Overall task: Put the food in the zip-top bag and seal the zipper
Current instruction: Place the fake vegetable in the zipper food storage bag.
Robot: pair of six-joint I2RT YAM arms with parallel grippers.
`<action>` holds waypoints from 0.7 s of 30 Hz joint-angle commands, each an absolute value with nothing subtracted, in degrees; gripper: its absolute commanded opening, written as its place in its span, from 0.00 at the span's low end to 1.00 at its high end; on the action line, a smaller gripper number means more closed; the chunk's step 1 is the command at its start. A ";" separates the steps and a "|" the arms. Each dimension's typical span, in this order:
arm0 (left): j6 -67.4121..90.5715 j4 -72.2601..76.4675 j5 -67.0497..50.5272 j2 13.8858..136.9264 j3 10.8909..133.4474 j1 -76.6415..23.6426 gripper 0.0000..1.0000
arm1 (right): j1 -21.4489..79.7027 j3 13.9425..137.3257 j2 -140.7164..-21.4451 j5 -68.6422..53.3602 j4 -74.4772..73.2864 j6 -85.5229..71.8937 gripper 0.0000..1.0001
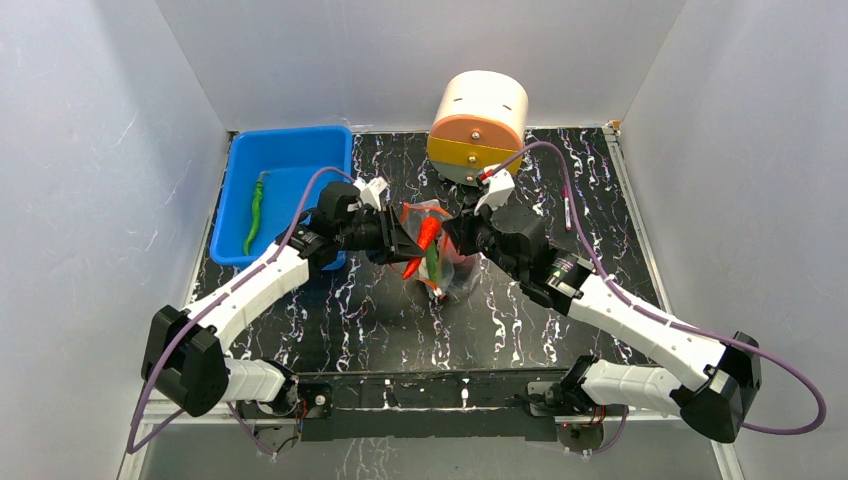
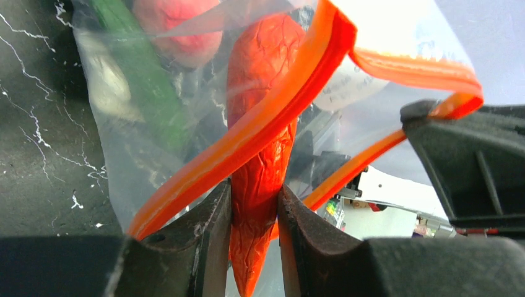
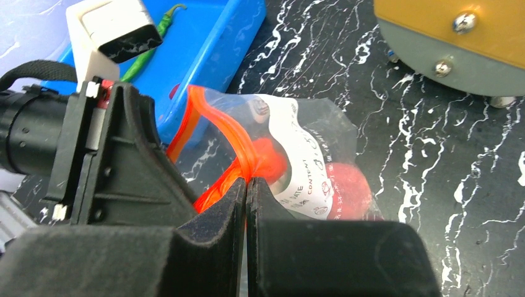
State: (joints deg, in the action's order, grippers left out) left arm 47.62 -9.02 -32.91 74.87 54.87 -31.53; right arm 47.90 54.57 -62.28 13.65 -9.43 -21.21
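At least three toy foods, a green pepper point(image 2: 145, 93), a pink-red fruit point(image 2: 179, 28) and a pale whitish one, already sit inside the clear, crinkled zip-top bag point(image 3: 334, 133), which is held up over the middle of the table point(image 1: 380, 310) by the fully closed right gripper point(image 3: 246, 185) pinching its rim. The left gripper point(image 2: 255, 193) is narrowed onto the red chili point(image 2: 260, 93), which looks partway through the mouth. A second green pepper point(image 1: 254, 215) lies in the blue bin point(image 1: 300, 170) at the far left corner and the orange-red zipper point(image 2: 297, 86) gapes, twisted and unsealed, so loading and sealing seem to remain.
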 commanded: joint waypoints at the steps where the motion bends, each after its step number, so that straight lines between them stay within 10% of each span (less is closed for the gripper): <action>1: 47.66 -6.79 -30.95 75.74 58.10 -31.97 0.04 | 47.81 54.00 -59.88 9.28 -2.81 -23.52 0.00; 13: 48.84 -2.63 -28.48 79.70 57.49 -32.46 0.10 | 47.81 54.01 -60.91 6.99 -2.24 -26.18 0.00; 21: 49.22 -1.74 -27.95 79.11 56.58 -32.97 0.36 | 47.82 53.71 -60.81 8.82 -2.55 -26.29 0.00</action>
State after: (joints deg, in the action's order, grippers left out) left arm 49.17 -2.70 -28.23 80.25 56.25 -32.60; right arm 47.90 53.54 -61.76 7.75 -7.27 -25.85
